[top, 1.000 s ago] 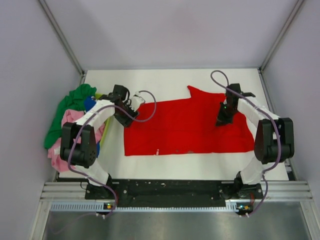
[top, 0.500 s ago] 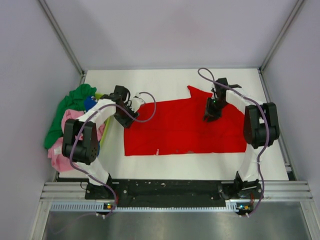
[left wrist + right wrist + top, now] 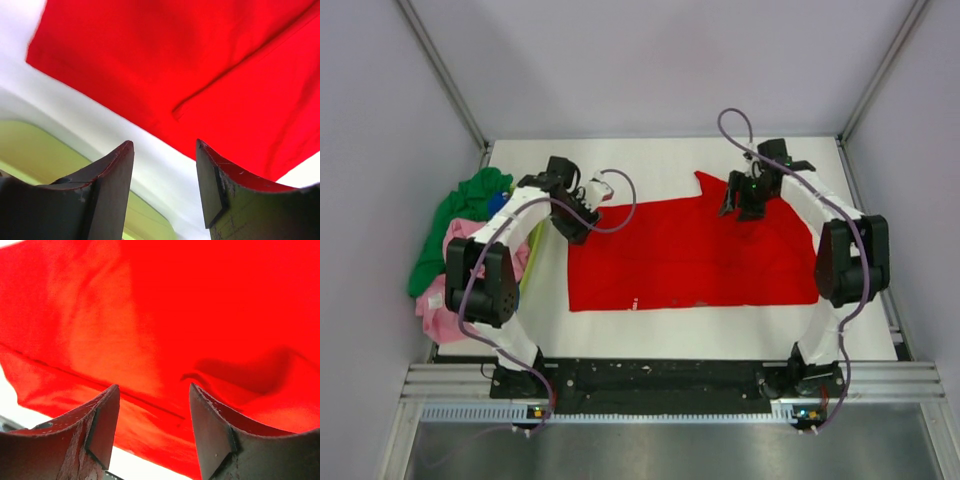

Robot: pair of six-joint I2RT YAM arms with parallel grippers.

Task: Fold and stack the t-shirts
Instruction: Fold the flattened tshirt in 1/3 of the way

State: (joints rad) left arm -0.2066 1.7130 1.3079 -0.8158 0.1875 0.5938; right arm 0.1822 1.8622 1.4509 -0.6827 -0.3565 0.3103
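Observation:
A bright red t-shirt [image 3: 690,255] lies spread flat in the middle of the white table, one sleeve pointing to the far side. My right gripper [image 3: 740,207] hovers open over the shirt's far edge beside that sleeve; in the right wrist view red cloth [image 3: 165,315] fills the space beyond the empty right gripper [image 3: 155,390]. My left gripper [image 3: 578,222] is open at the shirt's far left corner, above bare table, with nothing between its fingers [image 3: 112,170]. Green [image 3: 460,215], pink [image 3: 445,290] and blue [image 3: 500,207] t-shirts lie heaped at the left.
A lime-green basket [image 3: 35,150] holds the heap at the table's left edge, close under my left wrist. Grey walls close in the table [image 3: 660,160] on three sides. The arm bases stand on a black rail at the near edge.
My right gripper opened, let go of the red shirt and moved toward the far side beside the sleeve. The shirt's right edge drew in a little. My left gripper shifted slightly toward the far side.

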